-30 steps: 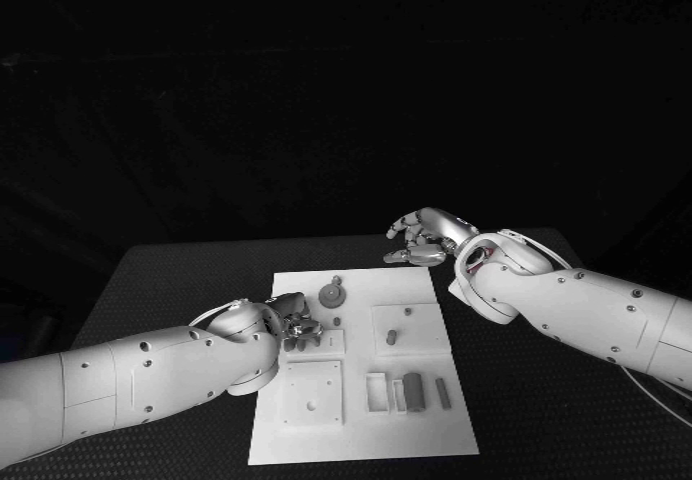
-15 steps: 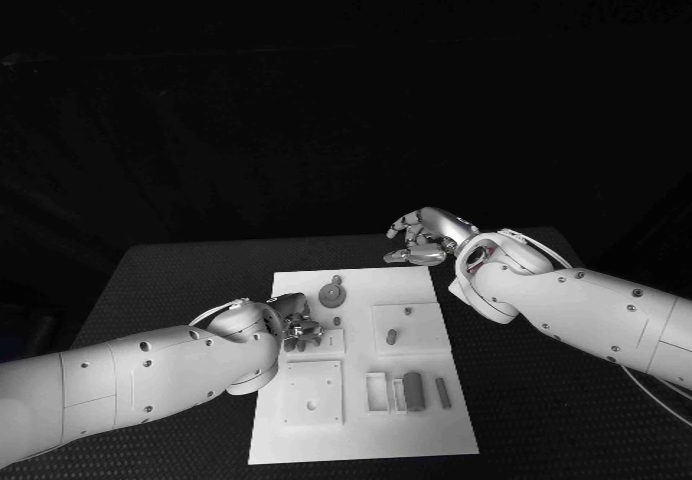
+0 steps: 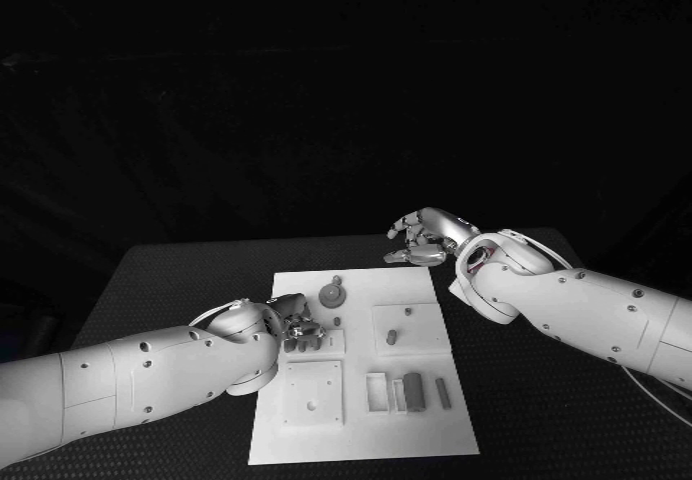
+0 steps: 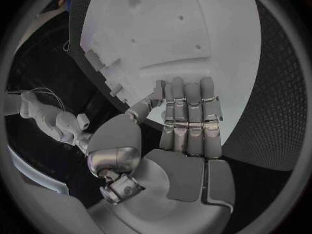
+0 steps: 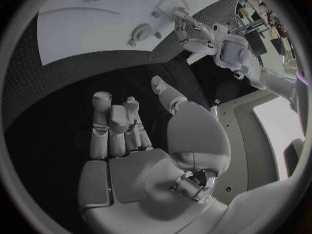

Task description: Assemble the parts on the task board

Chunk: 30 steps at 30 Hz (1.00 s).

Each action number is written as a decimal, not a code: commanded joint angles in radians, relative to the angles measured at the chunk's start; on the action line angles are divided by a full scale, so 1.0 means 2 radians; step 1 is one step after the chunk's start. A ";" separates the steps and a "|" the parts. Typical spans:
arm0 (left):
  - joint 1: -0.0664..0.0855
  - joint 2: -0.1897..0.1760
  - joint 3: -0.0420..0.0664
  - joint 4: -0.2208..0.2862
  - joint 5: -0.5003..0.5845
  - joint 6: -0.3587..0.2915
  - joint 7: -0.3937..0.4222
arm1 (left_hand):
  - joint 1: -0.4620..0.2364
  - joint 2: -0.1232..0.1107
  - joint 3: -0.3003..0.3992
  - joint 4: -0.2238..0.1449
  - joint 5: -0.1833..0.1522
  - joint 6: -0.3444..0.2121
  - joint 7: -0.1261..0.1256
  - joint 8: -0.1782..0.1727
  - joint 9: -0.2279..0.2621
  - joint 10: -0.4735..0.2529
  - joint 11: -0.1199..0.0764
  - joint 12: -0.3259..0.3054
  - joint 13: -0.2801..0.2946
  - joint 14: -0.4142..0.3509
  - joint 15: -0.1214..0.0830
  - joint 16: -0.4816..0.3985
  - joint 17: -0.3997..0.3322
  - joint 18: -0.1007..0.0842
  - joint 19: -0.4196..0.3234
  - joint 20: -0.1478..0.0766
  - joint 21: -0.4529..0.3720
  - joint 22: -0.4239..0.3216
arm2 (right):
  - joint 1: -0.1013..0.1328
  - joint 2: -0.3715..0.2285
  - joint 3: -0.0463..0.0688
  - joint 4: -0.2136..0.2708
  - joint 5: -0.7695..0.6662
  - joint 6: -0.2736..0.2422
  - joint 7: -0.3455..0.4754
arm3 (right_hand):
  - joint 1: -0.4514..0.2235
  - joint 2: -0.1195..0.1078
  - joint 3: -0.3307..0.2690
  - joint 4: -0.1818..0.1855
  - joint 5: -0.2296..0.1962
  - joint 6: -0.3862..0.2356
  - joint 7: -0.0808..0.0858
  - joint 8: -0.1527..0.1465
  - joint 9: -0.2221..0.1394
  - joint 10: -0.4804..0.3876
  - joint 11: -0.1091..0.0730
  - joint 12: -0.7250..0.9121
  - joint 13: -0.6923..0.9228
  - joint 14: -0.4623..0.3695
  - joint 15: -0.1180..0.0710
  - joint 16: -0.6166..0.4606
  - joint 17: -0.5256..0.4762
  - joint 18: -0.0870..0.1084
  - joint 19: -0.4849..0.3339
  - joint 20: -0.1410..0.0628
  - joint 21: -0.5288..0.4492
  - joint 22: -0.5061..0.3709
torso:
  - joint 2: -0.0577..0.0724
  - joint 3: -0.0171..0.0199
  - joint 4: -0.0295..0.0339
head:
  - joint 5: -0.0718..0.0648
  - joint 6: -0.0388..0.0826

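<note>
The white rectangular task board (image 3: pixel 364 400) is lying at the table's centre, small grey parts (image 3: pixel 414 390) sitting in it toward five o'clock. The left hand (image 3: pixel 296 327) is hovering over the board's nine o'clock edge, fingers curled in, gripping nothing visible. The right hand (image 3: pixel 427 237) is hanging past the board's one o'clock corner — fingers loosely bent and apart, empty.

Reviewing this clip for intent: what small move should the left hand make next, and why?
Probably a small lowering of the left hand onto the task board. It hovers over the board's left side with nothing visible in its fingers, beside the round part. The right hand sits beyond the board's far edge, holding nothing.
</note>
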 commanded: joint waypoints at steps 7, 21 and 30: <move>-0.001 0.000 0.000 0.000 0.000 0.007 0.003 | 0.000 -0.026 -0.002 0.018 -0.027 -0.003 -0.001 0.003 0.000 0.001 0.001 0.002 -0.001 -0.001 -0.001 0.006 -0.004 0.003 0.004 0.001 -0.006 0.002 | 0.000 0.000 0.000 0.000 0.002 0.004 0.001 | -0.005 0.000 0.000 0.003 0.000 -0.004 0.007 0.002 -0.001 -0.002 0.000 0.002 -0.001 -0.004 0.000 0.001 -0.001 0.028 0.003 -0.002 -0.004 0.006 | 0.000 0.0001 -0.0001 | 0.000 -0.001; -0.001 -0.002 0.000 0.000 0.001 0.006 0.004 | 0.008 -0.044 0.000 0.022 -0.029 -0.004 -0.001 0.002 0.000 0.000 0.001 0.001 -0.001 -0.002 -0.001 0.007 -0.007 0.003 0.004 0.001 -0.009 0.004 | 0.000 0.000 0.000 0.000 0.002 0.005 0.001 | -0.005 0.000 0.000 0.004 0.000 -0.004 0.008 0.002 -0.001 -0.002 0.000 0.002 -0.001 -0.004 0.000 0.001 -0.001 0.028 0.003 -0.002 -0.004 0.006 | 0.000 -0.0002 0.0001 | 0.000 0.000; -0.002 -0.003 0.000 0.001 0.001 0.006 0.006 | 0.010 -0.061 -0.001 0.029 -0.032 -0.005 0.000 0.002 -0.001 -0.001 0.002 0.001 -0.001 -0.004 -0.001 0.008 -0.009 0.003 0.004 0.001 -0.011 0.005 | 0.000 0.000 0.000 0.000 0.002 0.004 0.001 | -0.005 0.000 0.000 0.004 0.000 -0.004 0.008 0.002 -0.001 -0.002 0.000 0.002 -0.001 -0.004 0.000 0.001 -0.001 0.028 0.003 -0.002 -0.004 0.006 | 0.000 -0.0003 0.0000 | 0.001 0.000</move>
